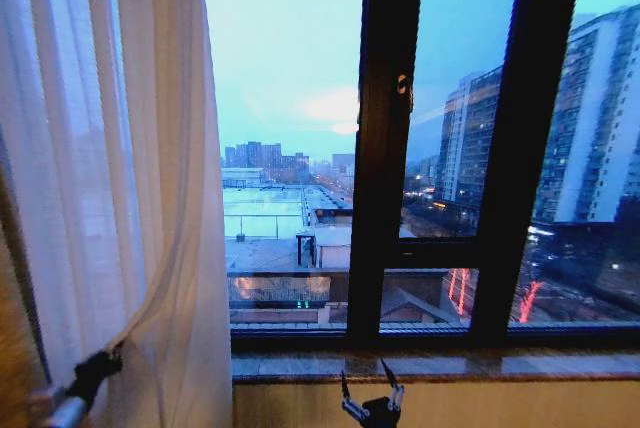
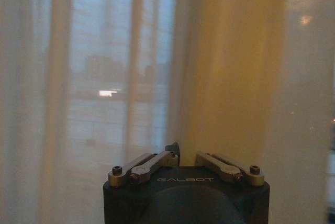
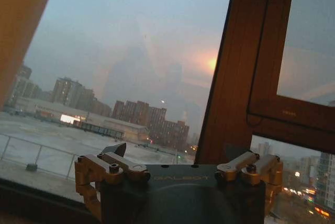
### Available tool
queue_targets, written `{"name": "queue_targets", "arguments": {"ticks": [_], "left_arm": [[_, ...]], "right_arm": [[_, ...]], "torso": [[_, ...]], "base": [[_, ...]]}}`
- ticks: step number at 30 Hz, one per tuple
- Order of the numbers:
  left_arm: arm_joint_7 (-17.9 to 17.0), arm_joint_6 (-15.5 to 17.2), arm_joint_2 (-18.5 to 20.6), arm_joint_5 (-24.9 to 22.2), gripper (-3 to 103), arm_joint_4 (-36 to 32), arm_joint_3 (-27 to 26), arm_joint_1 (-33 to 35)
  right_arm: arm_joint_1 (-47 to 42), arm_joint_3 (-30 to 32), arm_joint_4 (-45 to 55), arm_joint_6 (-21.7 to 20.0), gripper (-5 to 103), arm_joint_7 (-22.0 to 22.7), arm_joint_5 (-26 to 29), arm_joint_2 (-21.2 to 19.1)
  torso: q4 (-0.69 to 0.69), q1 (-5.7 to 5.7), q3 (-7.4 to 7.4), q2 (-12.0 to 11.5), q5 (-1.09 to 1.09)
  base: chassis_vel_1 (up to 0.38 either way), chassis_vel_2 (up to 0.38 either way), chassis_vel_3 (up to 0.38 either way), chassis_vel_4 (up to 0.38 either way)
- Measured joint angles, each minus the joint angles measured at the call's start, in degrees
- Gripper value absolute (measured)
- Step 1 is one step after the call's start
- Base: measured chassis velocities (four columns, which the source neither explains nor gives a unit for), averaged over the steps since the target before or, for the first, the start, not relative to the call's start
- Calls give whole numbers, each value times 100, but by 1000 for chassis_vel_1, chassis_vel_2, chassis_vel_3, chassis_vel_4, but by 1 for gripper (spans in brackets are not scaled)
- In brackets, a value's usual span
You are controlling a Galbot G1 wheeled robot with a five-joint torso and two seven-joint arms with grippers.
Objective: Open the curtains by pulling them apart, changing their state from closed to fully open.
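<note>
As I looked across from the left of the head view, the sheer white curtains hung bunched against the left edge of the window, and my left pincer sat low in that corner, clamped on a gathered fold of the fabric, which drew taut toward it. From the left wrist camera the fingers had closed down to a point with fabric pinched at their tips, sheer folds and a golden-brown drape just beyond. Moving right, the glass stood bare, with the dark window frame and the city beyond it plain to see. Below the stone sill, my right pincer hung with its fingers spread apart, holding nothing. I judged the visible span already uncovered, the left panel pulled aside; whether any curtain remained past the right edge, I could not tell.
</note>
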Motion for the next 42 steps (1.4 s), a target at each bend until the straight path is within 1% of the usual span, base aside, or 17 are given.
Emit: {"name": "queue_targets", "arguments": {"ticks": [1, 2, 3, 4, 5, 6, 8, 9, 12, 16, 19, 20, 22, 26, 38, 42], "left_arm": [[0, 0, 0, 0, 0, 0, 0, 0], [43, -49, -229, 138, 0, 28, 88, -60], [55, -59, -371, 217, 0, 46, 147, -115], [64, -63, -501, 285, 0, 66, 201, -172], [64, -63, -501, 285, 0, 66, 201, -172], [73, -64, -705, 374, 0, 78, 275, -265], [106, -45, -943, 490, 0, 67, 437, -365], [106, -45, -943, 490, 0, 67, 437, -365], [255, -40, -1021, 672, 0, 95, 695, -437], [376, -26, -936, 753, 0, 111, 873, -483], [460, 33, -671, 784, 0, 79, 990, -502], [460, 33, -671, 784, 0, 79, 990, -502], [486, 52, -495, 778, 0, 96, 959, -489], [493, 61, -365, 751, 0, 101, 918, -453], [377, 196, -256, 734, 0, -77, 831, -334], [355, 281, -104, 681, 0, -173, 748, -319]], "right_arm": [[0, 0, 0, 0, 100, 0, 0, 0], [24, 19, -52, 1, 100, -1, 0, 0], [37, 27, -76, 1, 100, -1, 1, 0], [52, 37, -100, 1, 100, -1, 2, 0], [52, 37, -100, 1, 100, -1, 2, 0], [68, 51, -121, 1, 100, -1, 3, 0], [86, 74, -158, 0, 100, -1, 6, 0], [86, 74, -158, 0, 100, -1, 6, 0], [96, 85, -211, 0, 100, -1, 7, 0], [114, 81, -261, 0, 100, -4, 5, 0], [162, 58, -309, 2, 100, -19, -3, 0], [162, 58, -309, 2, 100, -19, -3, 0], [201, 41, -330, 2, 100, -42, -10, 0], [255, 17, -355, 6, 100, -95, -21, 0], [339, 8, -409, 24, 100, -112, -125, 0], [341, 14, -426, 17, 100, -108, -125, 0]], "torso": [[0, 0, 0, 0, 0], [-2, 0, 0, 0, 1], [-3, 0, 0, 0, 3], [-4, 0, 0, 0, 3], [-4, 0, 0, 0, 3], [-4, 0, 0, 0, 2], [-3, 0, 0, 0, 2], [-3, 0, 0, 0, 2], [-2, 0, 0, 0, 1], [-2, 0, 0, 0, -1], [-2, 1, 0, 0, -2], [-2, 1, 0, 0, -2], [0, 1, 0, 0, -2], [0, 1, 0, 0, -2], [-1, 1, 0, 0, -3], [-1, 1, 0, 0, -2]], "base": [[0, 0, 0, 0], [0, 0, 0, 0], [0, 0, 0, 0], [0, 0, 0, 0], [0, 0, 0, 0], [0, 0, 0, 0], [0, 0, 0, 0], [0, 0, 0, 0], [0, 0, 0, 0], [0, 0, 0, 0], [0, 0, 0, 0], [0, 0, 0, 0], [0, 0, 0, 0], [0, 0, 0, 0], [0, 0, 0, 0], [0, 0, 0, 0]]}}
